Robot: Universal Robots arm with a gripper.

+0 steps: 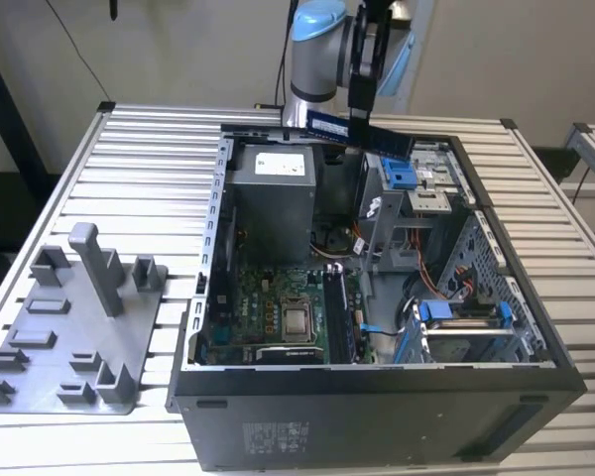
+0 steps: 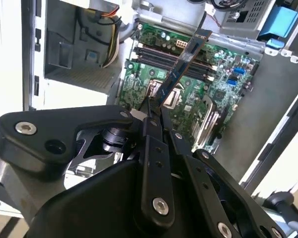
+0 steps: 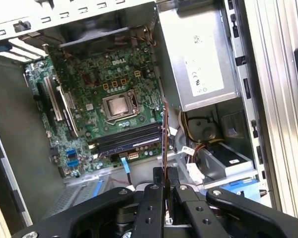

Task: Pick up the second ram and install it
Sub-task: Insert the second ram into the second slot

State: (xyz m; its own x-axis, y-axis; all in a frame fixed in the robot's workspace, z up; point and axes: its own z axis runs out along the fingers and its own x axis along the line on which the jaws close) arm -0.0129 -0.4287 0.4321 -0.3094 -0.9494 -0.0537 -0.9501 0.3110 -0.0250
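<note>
My gripper (image 1: pixel 361 107) hangs over the back of the open computer case (image 1: pixel 377 397), shut on the second ram (image 1: pixel 362 130), a long dark stick with a white label held tilted above the case rim. In the second wrist view the ram (image 2: pixel 183 67) juts out from my gripper (image 2: pixel 154 116) over the green motherboard (image 2: pixel 228 99). In the first wrist view the stick shows edge-on (image 3: pixel 165 141) ahead of my gripper (image 3: pixel 167 181), above the dark memory slots (image 3: pixel 126 140) beside the processor socket (image 3: pixel 118 105).
A grey power supply (image 1: pixel 273 188) fills the case's back corner. Drive cages with blue clips (image 1: pixel 461 317) and loose cables (image 1: pixel 421 288) sit on the exterior view's right. The grey plastic holder tray (image 1: pixel 69 332) lies on the slatted table (image 1: pixel 159 139) to the case's left.
</note>
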